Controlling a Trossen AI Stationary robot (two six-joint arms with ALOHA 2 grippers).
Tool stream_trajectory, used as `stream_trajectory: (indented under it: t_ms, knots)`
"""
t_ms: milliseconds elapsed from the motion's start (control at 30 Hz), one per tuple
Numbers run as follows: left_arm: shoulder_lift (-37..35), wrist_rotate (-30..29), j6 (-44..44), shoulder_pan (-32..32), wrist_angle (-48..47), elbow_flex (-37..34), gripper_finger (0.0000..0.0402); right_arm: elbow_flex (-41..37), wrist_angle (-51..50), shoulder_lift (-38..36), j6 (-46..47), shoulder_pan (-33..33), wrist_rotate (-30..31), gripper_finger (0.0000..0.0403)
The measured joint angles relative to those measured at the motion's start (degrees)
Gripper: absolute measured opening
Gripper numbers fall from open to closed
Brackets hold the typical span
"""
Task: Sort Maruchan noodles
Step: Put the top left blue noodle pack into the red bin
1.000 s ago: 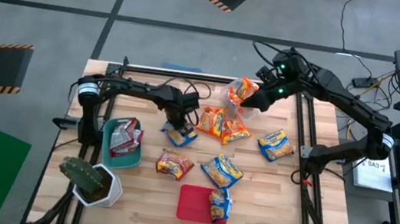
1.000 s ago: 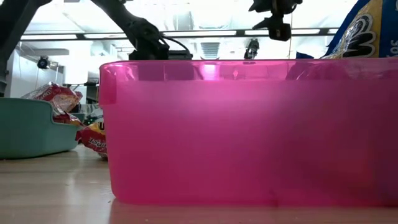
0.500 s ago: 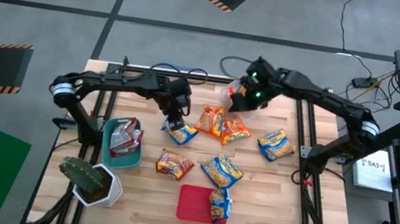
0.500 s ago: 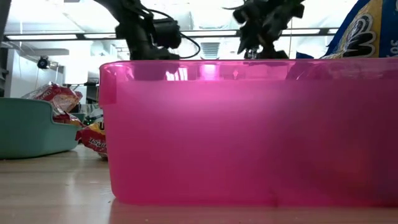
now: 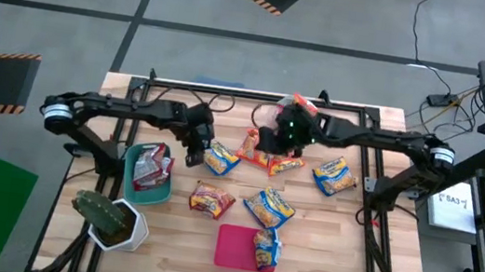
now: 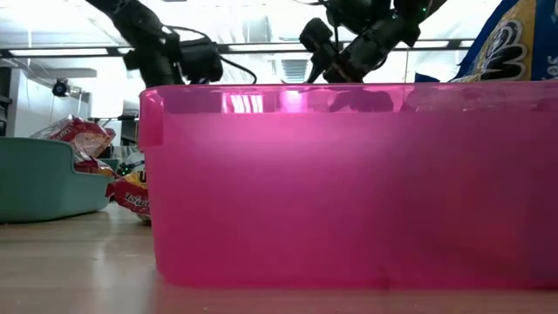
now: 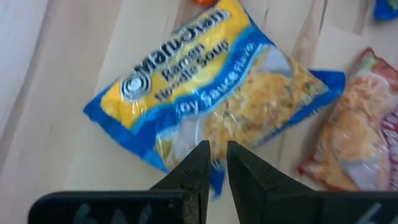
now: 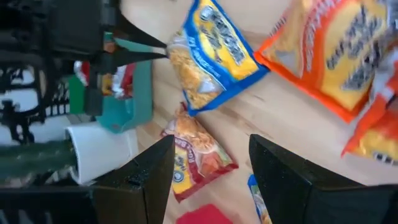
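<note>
Near the middle of the tabletop (image 5: 322, 245), toward its far edge, both arms reach inward from opposite sides. The left gripper (image 5: 195, 151) hangs just beside a blue-and-yellow noodle packet (image 5: 221, 159); in the left wrist view its 2 fingers (image 7: 194, 171) are nearly pressed together, with only a thin gap, and hold nothing, their tips over the near edge of that packet (image 7: 217, 106). The right gripper (image 5: 270, 142) sits over the orange noodle packets (image 5: 264, 150) close to the far edge; in the right wrist view its fingers (image 8: 146, 174) are spread apart and empty, with an orange packet (image 8: 339, 53) and the blue-and-yellow packet (image 8: 211, 53) below them.

Remaining packets on the tabletop:
- 1 red-and-yellow packet (image 5: 212, 199) lies near the centre.
- 1 blue-and-yellow packet (image 5: 269, 207) lies just beside it, toward the right edge.
- 1 blue-and-yellow packet (image 5: 335, 175) lies nearer the right edge.

Bins:
- The red bin (image 5: 232, 247) stands at the near edge with a blue-and-yellow packet (image 5: 266, 249) in it.
- The teal bin (image 5: 134, 188) stands near the left edge and holds silver-and-red packets (image 5: 152, 165).
- A potted cactus (image 5: 105, 215) occupies the near left corner.

In the low view the red bin (image 6: 349, 183) fills most of the picture.
</note>
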Motion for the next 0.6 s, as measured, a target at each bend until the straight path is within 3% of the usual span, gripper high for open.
stream_trajectory:
  t_ms: [400,600]
  knots:
    - [1.59,1.01,-0.13,-0.16,9.78,-6.88,0.0037,-8.91,7.89,0.0,12.46,4.18,9.89,0.0194]
    - [0.93,15.55,0.59,-0.33,9.77,-3.25,0.0037,-9.93,14.89,0.0,12.66,5.13,14.6,0.0194]
